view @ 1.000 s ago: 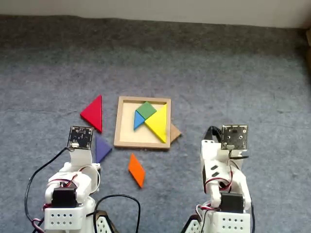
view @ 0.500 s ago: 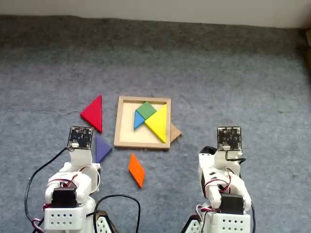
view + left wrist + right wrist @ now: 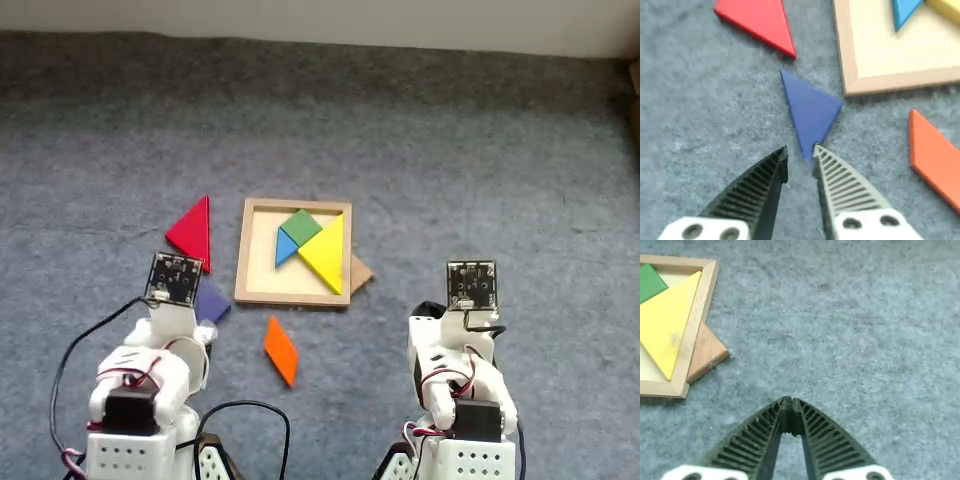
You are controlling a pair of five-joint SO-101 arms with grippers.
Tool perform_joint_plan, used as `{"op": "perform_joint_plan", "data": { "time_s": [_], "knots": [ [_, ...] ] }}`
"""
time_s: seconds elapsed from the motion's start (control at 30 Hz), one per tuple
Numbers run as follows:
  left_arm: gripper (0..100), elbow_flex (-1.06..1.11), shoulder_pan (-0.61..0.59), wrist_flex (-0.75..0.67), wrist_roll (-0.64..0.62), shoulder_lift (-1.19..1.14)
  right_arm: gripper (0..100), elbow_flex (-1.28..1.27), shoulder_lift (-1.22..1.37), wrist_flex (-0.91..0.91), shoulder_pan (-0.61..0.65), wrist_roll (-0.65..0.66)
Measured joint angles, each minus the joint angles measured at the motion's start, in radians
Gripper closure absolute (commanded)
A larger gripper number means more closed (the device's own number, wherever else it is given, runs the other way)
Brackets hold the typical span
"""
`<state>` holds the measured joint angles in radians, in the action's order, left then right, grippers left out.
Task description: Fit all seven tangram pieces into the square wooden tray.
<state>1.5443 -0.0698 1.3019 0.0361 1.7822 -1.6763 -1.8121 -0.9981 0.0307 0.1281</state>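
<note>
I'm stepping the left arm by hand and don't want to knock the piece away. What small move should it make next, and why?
Probably ease the left gripper slightly forward, then close it. It stands open, and the near corner of the dark blue triangle already lies between its tips. The triangle is flat on the carpet, outside the wooden tray.

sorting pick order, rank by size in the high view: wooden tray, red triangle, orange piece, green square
1. wooden tray
2. red triangle
3. orange piece and green square: look about alike, not ranked

Pale wooden tray (image 3: 243,270), fuzzy grey carpet (image 3: 480,160)
</note>
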Motion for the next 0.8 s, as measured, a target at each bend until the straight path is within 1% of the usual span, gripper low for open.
{"op": "perform_joint_plan", "data": {
  "time_s": [0.07,0.17,0.23,0.33,0.5,0.63,0.8],
  "knots": [
    [68,-0.064,-0.035,-0.018,0.089,0.000,97.4,0.000,0.000,0.000,0.000,0.000],
    [69,-0.150,-0.091,-0.028,0.239,0.000,97.4,0.000,0.000,0.000,0.000,0.000],
    [70,-0.199,-0.123,-0.028,0.278,0.000,97.4,0.000,0.000,0.000,0.000,0.000],
    [70,-0.256,-0.158,-0.034,0.301,0.000,97.4,0.000,0.000,0.000,0.000,0.000],
    [69,-0.345,-0.169,-0.034,0.371,-0.038,97.4,0.000,0.000,0.000,0.000,0.000],
    [69,-0.451,-0.186,-0.043,0.390,-0.249,97.4,0.000,0.000,0.000,0.000,0.000],
    [69,-0.600,-0.187,-0.143,0.390,-0.621,97.4,0.000,0.000,0.000,0.000,0.000]
  ]
}}
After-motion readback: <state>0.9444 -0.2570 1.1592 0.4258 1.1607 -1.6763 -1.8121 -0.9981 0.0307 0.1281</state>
